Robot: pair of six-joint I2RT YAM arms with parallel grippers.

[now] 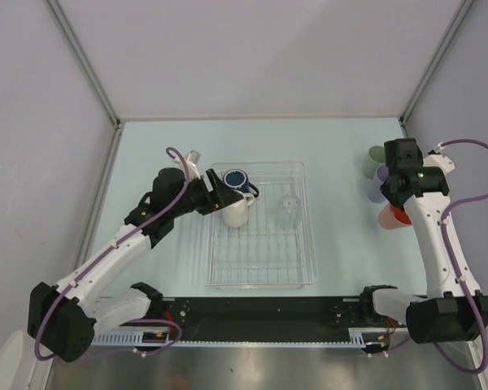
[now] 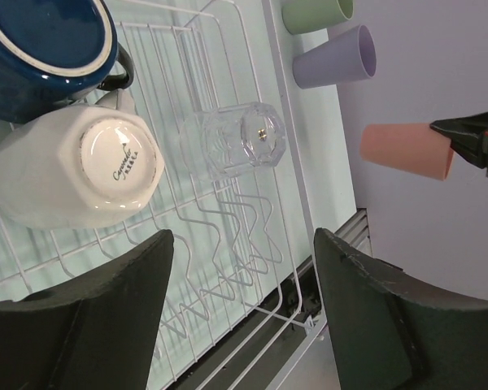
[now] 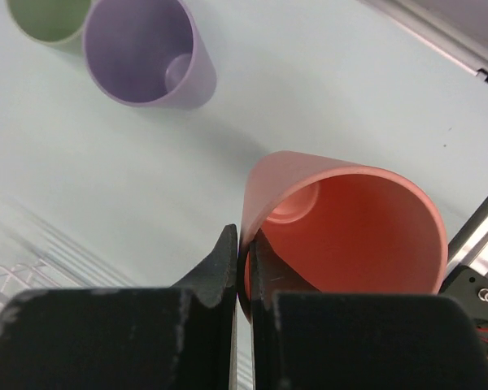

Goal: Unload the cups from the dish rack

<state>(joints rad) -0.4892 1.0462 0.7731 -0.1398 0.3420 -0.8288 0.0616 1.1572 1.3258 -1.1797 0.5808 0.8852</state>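
The dish rack [image 1: 260, 253] sits mid-table and holds a dark blue mug [image 1: 236, 178], a cream-white mug [image 1: 237, 210] and a clear glass [image 1: 289, 209]. My left gripper [image 1: 216, 196] is open and empty at the rack's left side, beside the white mug [image 2: 81, 166] and the blue mug [image 2: 41, 49]; the glass [image 2: 236, 142] lies beyond. My right gripper [image 3: 244, 252] is shut on the rim of the salmon cup [image 3: 350, 219], mouth up, at the right [image 1: 394, 217]. It is held clear of the table.
A sage green cup [image 1: 372, 162] and a lavender cup [image 1: 380, 185] stand upright on the table just behind the salmon cup, close to the right wall. They also show in the right wrist view, green [image 3: 45, 16] and lavender [image 3: 142, 49]. A rack corner [image 3: 8, 280] shows at the lower left.
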